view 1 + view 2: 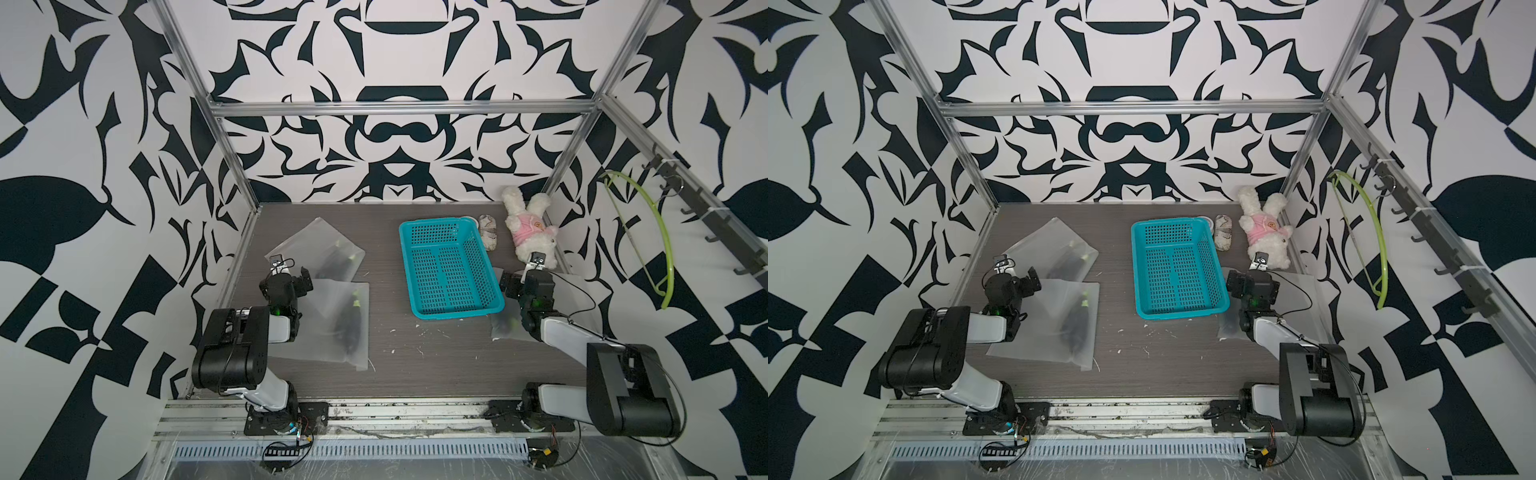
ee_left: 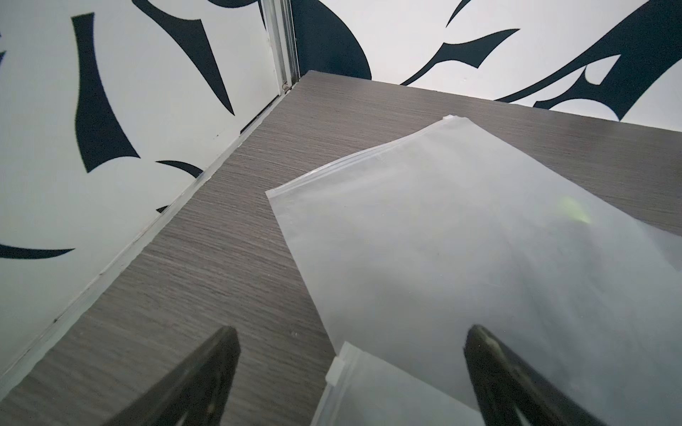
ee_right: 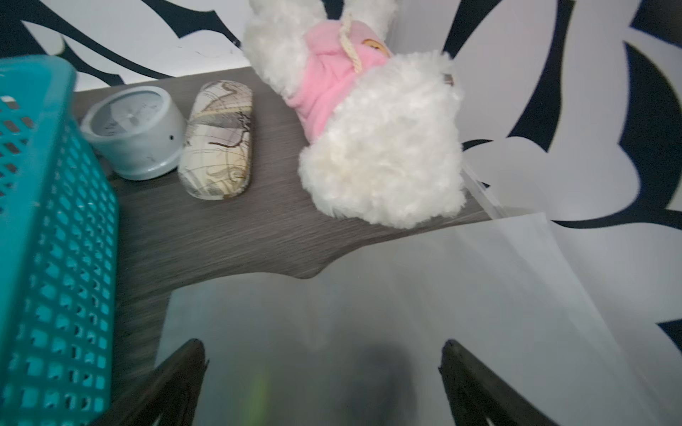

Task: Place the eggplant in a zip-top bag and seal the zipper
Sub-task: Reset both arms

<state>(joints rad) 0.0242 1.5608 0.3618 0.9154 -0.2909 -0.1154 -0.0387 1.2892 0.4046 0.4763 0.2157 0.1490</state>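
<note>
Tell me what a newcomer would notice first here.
The empty teal basket at mid-table grabs the eye first. In the far right corner lies a white plush rabbit dressed in pink. On the left, a far bag and a near bag, both frosted, lie flat; a dark eggplant shows through the near one.

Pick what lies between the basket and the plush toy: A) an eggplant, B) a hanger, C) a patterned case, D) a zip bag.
C: in a top view the patterned case lies on the table between the basket and the plush toy, and the right wrist view shows the same order.
</note>
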